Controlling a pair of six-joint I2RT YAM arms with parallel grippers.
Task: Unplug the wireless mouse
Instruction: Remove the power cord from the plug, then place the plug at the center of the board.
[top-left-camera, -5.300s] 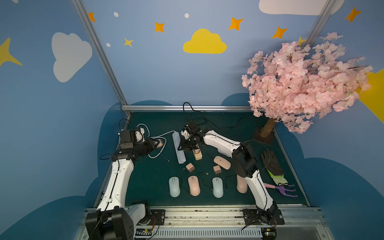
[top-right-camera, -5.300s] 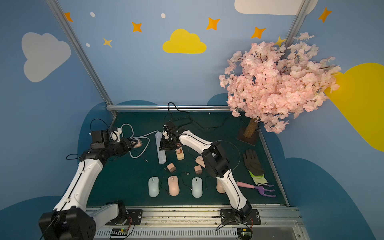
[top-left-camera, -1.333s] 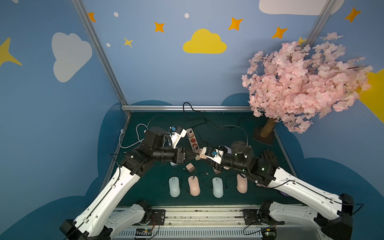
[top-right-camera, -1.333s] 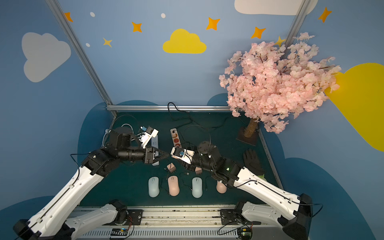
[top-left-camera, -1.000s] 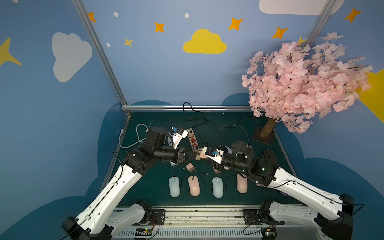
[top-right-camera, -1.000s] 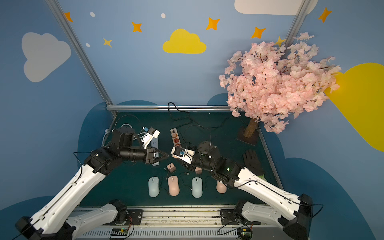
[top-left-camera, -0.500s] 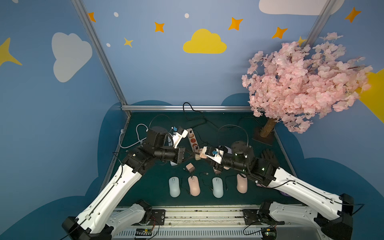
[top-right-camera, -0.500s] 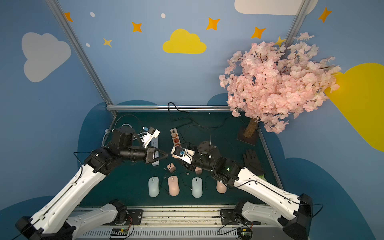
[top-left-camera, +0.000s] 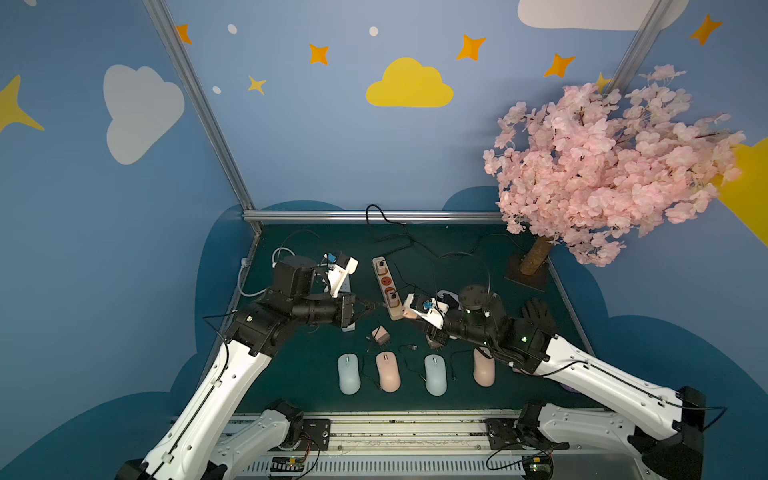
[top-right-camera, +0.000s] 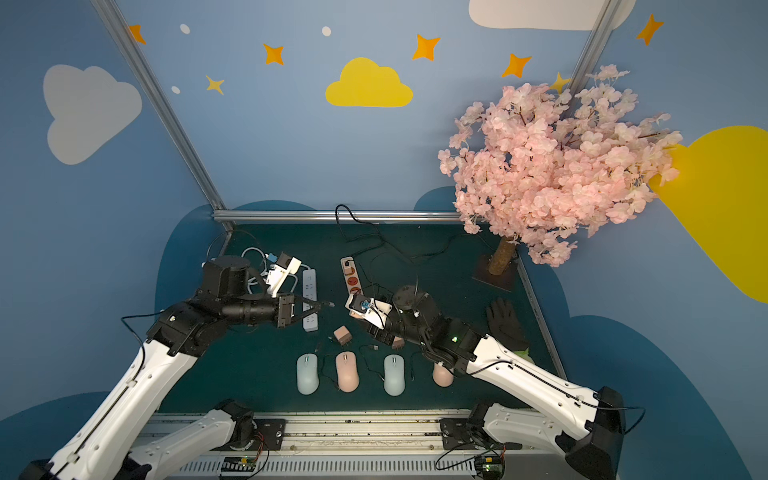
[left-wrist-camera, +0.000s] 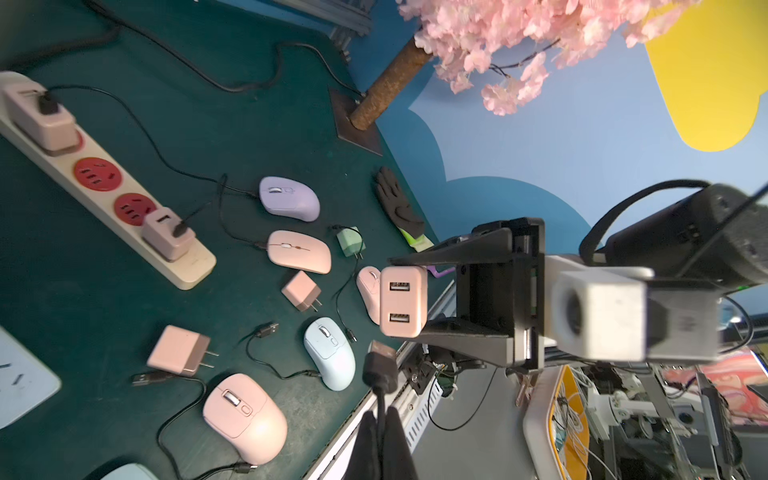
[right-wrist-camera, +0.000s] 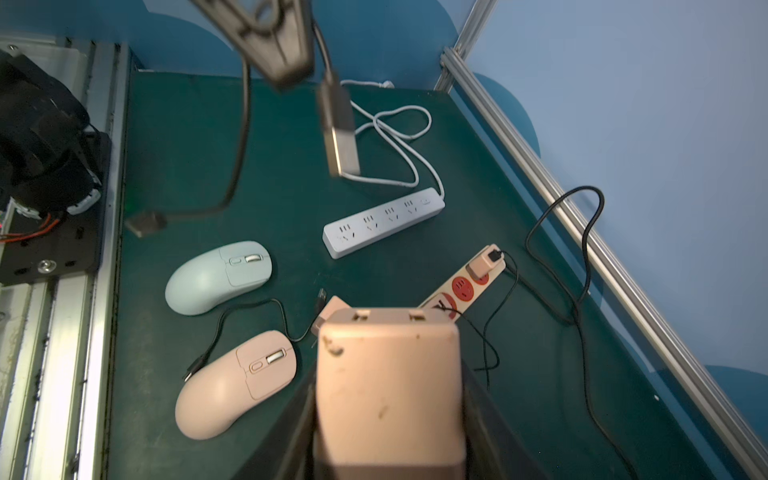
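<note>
Gripping charger (left-wrist-camera: 403, 306), USB plug (left-wrist-camera: 379, 365); strip (left-wrist-camera: 189, 266) print illegible.

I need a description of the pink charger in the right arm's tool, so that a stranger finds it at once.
Start at the green mat where the pink blossom tree stands, then find the beige power strip. At its front end, the right tool holds the pink charger off the mat. The other pink chargers lie flat or are plugged in.
</note>
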